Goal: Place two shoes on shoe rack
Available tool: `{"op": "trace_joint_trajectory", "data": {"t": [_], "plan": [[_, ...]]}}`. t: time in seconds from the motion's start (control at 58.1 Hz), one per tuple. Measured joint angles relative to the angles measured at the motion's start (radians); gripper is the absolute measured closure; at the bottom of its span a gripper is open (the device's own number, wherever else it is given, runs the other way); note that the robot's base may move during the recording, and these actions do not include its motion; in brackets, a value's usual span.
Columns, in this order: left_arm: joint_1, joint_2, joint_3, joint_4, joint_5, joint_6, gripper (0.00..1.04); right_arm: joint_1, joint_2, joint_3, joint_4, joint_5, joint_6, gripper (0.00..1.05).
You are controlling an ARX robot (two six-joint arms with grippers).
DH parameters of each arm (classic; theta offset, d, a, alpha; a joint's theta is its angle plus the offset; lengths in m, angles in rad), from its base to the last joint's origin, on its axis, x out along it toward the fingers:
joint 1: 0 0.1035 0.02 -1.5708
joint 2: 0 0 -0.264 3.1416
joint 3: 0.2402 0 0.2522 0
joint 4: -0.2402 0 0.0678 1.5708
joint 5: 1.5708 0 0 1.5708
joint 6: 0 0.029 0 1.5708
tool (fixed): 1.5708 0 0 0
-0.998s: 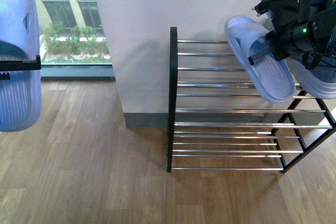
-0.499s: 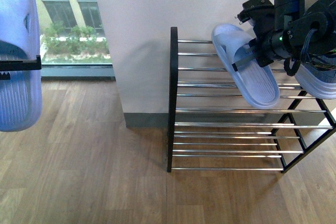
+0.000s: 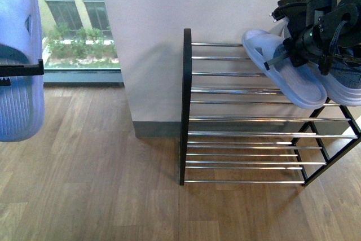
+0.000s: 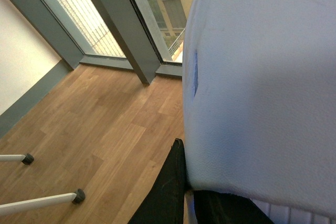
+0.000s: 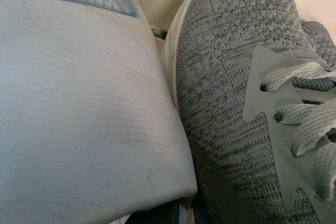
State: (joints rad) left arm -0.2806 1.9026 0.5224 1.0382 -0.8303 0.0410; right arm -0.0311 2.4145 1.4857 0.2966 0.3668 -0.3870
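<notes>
At the upper right of the front view, the right arm reaches down over the shoe rack [image 3: 248, 118], its right gripper [image 3: 282, 56] clamped on the strap of 1 pale blue slide sandal [image 3: 285, 71], which lies tilted on the top chrome bars. Just beside it sits a grey knit sneaker [image 5: 247, 77], touching the sandal's strap in the right wrist view. Far left, the left gripper [image 3: 20, 70] grasps the second sandal [image 3: 20, 55] held upright in the air above the wooden floor [image 3: 84, 184].
</notes>
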Motion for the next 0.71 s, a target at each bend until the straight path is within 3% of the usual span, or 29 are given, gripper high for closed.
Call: {"op": "trace_joint_trajectory", "data": {"t": [0.052, 0.413, 0.602, 0.706], "plan": [[0.0, 0.0, 0.0, 0.0, 0.0, 0.0, 1.03, 0.002, 0.0, 0.0, -0.005, -0.021, 0.023, 1.03], [0.0, 0.0, 0.0, 0.0, 0.0, 0.0, 1.03, 0.006, -0.059, -0.041, -0.016, -0.072, 0.06, 0.5], [0.0, 0.0, 0.0, 0.0, 0.0, 0.0, 1.03, -0.016, -0.271, -0.243, -0.075, -0.171, 0.008, 0.08], [0.0, 0.0, 0.0, 0.0, 0.0, 0.0, 1.03, -0.046, -0.459, -0.409, -0.087, -0.278, -0.028, 0.09]]}}
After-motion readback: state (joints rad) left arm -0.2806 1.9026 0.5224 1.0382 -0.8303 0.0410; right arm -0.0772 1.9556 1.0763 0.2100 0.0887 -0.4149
